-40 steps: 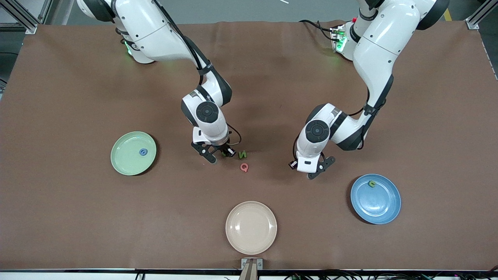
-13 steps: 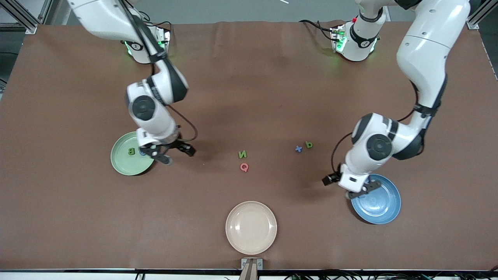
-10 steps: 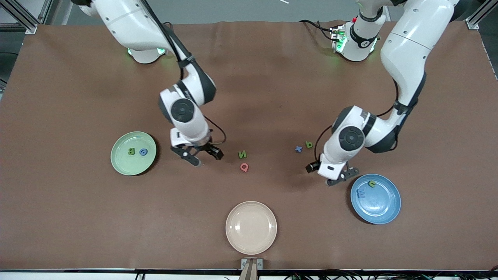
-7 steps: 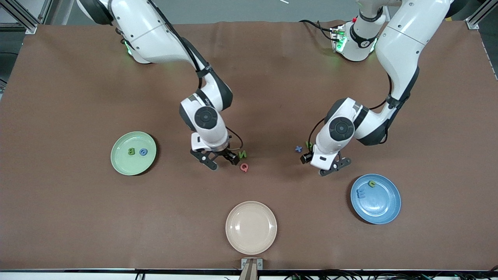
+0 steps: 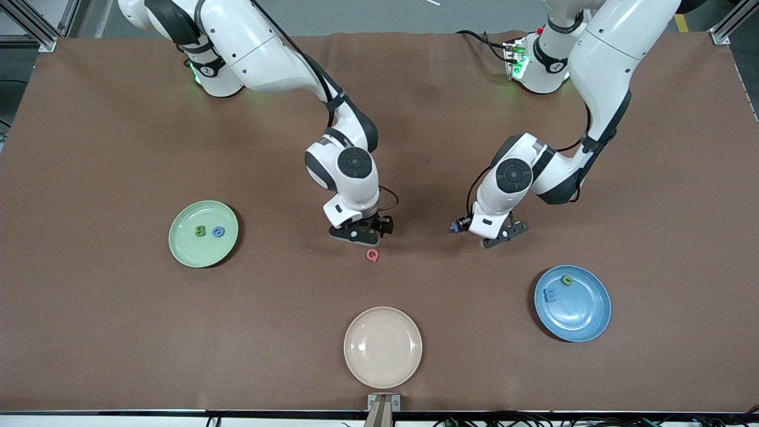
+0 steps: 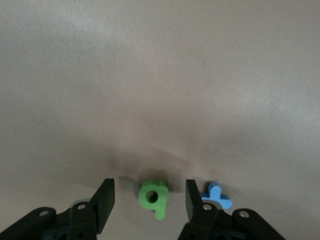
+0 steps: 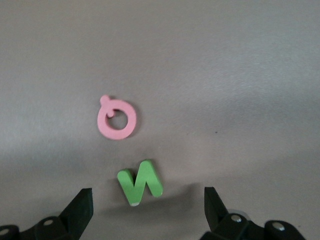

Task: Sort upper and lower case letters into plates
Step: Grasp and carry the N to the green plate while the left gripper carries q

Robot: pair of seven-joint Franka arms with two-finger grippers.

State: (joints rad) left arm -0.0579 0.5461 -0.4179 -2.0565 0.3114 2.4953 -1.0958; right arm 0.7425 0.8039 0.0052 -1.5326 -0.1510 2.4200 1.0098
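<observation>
Right gripper (image 7: 145, 207) low over green N (image 7: 140, 183), jaws wide open either side of it. Red Q (image 5: 372, 255) just beside N, nearer front camera. Left gripper (image 6: 148, 202) down around green q (image 6: 154, 198), jaws open, not touching it; blue x (image 6: 216, 195) just beside q. Mint plate (image 5: 188, 252) holds green B (image 5: 200, 231) and blue letter (image 5: 219, 232); blue plate (image 5: 587, 323) holds two letters.

table (image 5: 118, 332) covered edge to edge by a matte brown sheet, faint crease lines near the robots' end. grey floor shows past that end. aluminium frame posts (image 5: 32, 24) at both corners there. a small metal bracket (image 5: 383, 402) clamped mid-edge on the camera side, black cables (image 5: 533, 420) trailing along that edge. light even, overhead, soft shadows. a beige plate (image 5: 383, 347) sits near the bracket.
</observation>
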